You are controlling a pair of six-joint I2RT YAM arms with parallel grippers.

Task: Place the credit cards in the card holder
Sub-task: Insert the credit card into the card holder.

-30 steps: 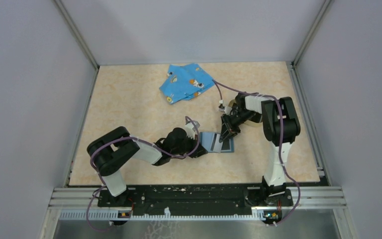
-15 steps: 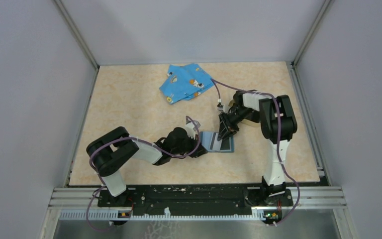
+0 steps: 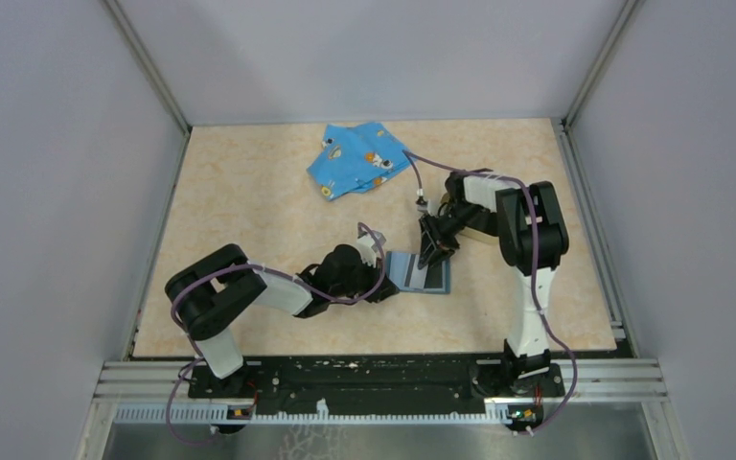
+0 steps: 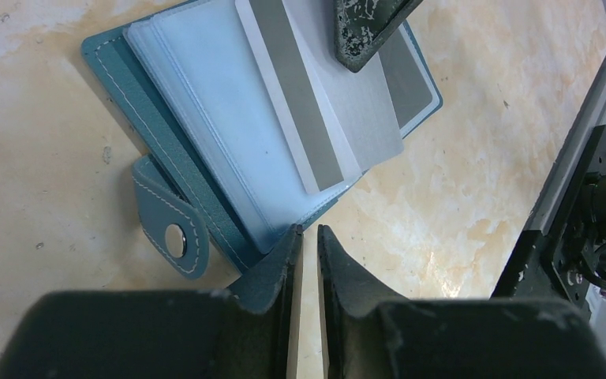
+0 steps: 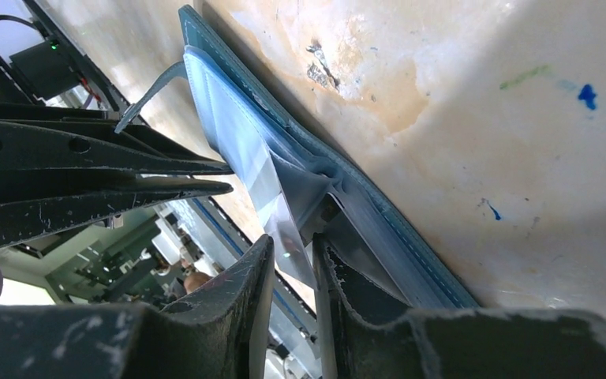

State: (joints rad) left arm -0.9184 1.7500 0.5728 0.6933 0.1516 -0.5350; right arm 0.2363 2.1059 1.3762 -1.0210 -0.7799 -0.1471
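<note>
top view: a beige worktop (image 3: pixel 249 211), two arms reaching in from its near edge. the teal card holder (image 3: pixel 431 280) lies open right of centre, nearer the near edge. the left gripper (image 3: pixel 388 286) rests at the holder's left edge, unmoved. the right gripper (image 3: pixel 430 259) points down over it and has drawn slightly toward the far edge in the last second. a blue cartoon cloth (image 3: pixel 359 158) lies by the far edge.

left wrist view: the left jaws are almost clenched, with a thin slit between them. their tips sit at the holder's edge beside its snap tab (image 4: pixel 175 237); whether they nip it i cannot tell. a grey striped credit card (image 4: pixel 339 118) lies over the clear sleeves (image 4: pixel 205 118). a darker rectangle beyond it is perhaps a second card (image 4: pixel 410 83).

right wrist view: the card stands between slightly parted jaws, its far end entering a sleeve. released or still pinched, i cannot tell. the small retreat suggests it is nearly seated.
</note>
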